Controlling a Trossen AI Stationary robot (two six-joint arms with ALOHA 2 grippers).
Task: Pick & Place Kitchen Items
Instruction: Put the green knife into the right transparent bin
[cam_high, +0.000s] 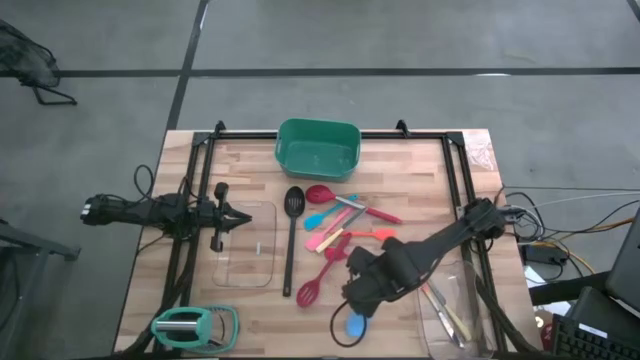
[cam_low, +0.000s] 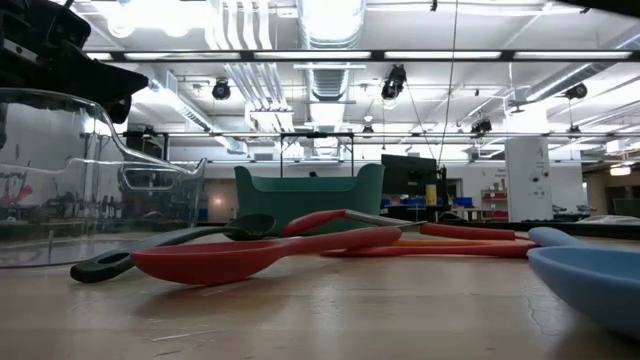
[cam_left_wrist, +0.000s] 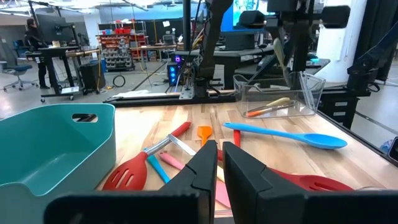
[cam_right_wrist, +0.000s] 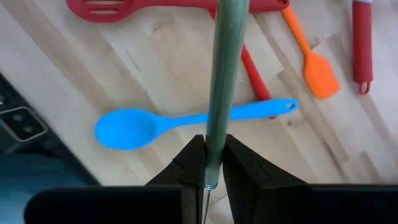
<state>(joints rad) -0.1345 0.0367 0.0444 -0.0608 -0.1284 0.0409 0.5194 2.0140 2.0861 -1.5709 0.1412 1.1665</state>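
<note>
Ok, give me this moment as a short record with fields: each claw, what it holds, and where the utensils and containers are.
left claw: shut, empty, hovering over the clear glass tray on the left of the table
right claw: shut on a slim green-handled utensil, above the blue spoon
loose utensils: black slotted spoon, red slotted spoon, orange spatula and others mid-table
green tub: at the far edge, looks empty
right glass tray: already holds a few utensils
</note>
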